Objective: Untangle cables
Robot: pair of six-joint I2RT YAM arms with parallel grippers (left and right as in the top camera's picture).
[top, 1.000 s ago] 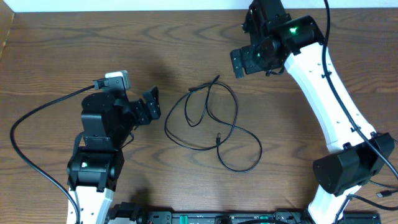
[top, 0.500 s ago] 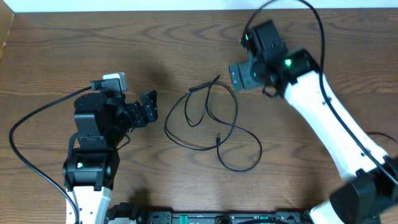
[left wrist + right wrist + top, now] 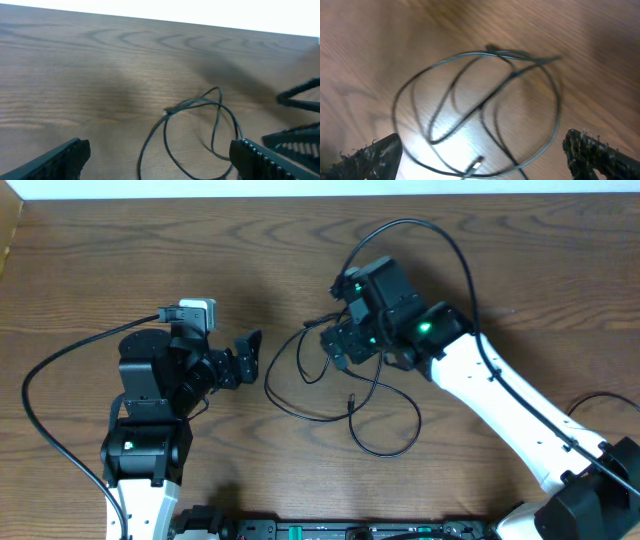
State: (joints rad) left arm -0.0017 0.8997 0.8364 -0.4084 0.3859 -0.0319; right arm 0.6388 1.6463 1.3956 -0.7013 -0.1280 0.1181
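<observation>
— Cables [image 3: 350, 400] are lying in loose, overlapping black loops mid-counter [image 3: 120, 260], between the two arms. How are they likely handling?
— Light, limp and thin, probably sliding easily over the wood. Only the small plugs are looking at all delicate.
— Where is a hold making sense?
— On a free strand near a plug end, away from the crossings. The right end effector [image 3: 335, 345] is hovering wide open over the upper loops, gripping nothing. The left end effector [image 3: 245, 358] is sitting just beside them, equally open and empty.
</observation>
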